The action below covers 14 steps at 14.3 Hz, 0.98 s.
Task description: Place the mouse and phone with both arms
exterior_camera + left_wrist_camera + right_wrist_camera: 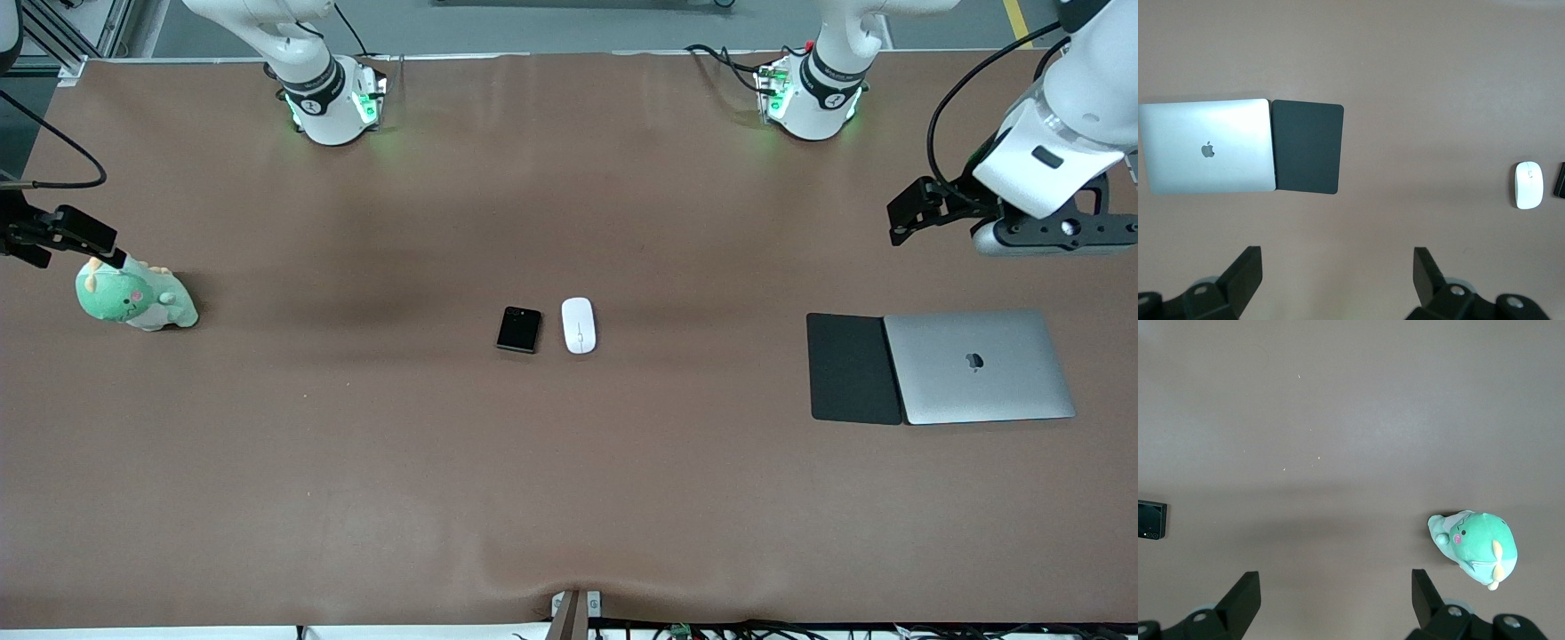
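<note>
Gaping jaws both; laptop [1208, 147] under left wrist, plush [1475, 548] under right.

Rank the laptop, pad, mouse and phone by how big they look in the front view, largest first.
1. laptop
2. pad, partly tucked under the laptop, so only its visible part counts
3. mouse and phone: too alike to rank; they lie side by side at about the same nearness to the camera.
</note>
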### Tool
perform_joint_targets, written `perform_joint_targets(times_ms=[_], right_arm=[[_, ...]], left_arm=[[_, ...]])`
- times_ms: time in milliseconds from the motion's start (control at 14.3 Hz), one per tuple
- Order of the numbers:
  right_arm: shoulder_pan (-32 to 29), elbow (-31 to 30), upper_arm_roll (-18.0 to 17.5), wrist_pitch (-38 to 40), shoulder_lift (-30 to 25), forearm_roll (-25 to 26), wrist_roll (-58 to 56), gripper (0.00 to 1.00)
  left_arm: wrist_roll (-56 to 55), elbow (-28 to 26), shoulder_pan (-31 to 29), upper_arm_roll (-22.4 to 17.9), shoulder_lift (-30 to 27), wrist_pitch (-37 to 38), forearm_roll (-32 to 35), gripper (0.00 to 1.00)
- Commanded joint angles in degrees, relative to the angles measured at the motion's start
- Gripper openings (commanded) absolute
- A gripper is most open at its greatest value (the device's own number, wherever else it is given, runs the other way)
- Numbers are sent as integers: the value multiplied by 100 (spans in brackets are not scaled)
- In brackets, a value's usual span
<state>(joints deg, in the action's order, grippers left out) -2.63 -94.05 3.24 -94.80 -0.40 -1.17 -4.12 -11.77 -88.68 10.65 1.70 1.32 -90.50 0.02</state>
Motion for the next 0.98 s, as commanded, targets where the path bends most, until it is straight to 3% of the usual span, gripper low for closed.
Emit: perform_joint_targets(times_ms=[0, 350, 560, 770, 910], right_arm=[[-44, -34, -34, -48, -39, -41, -19, 100], [-44, -43, -34, -48, -39, -41, -19, 100], [-44, -34, -34, -48, -39, -41, -19, 100], [-35, -43, -34, -48, -39, -41, -19, 100], [-44, -43, -34, -48, -39, -41, -19, 100]], left_arm=[[60, 123, 33, 15, 166, 102, -46, 100], [-210, 150, 86, 532, 430, -125, -46, 100], [-1465, 150, 86, 980, 684, -503, -46, 100], [-2021, 167, 95, 1446, 1124, -994, -37, 100], [-2581, 158, 104, 1779, 1413, -1285, 268, 100]])
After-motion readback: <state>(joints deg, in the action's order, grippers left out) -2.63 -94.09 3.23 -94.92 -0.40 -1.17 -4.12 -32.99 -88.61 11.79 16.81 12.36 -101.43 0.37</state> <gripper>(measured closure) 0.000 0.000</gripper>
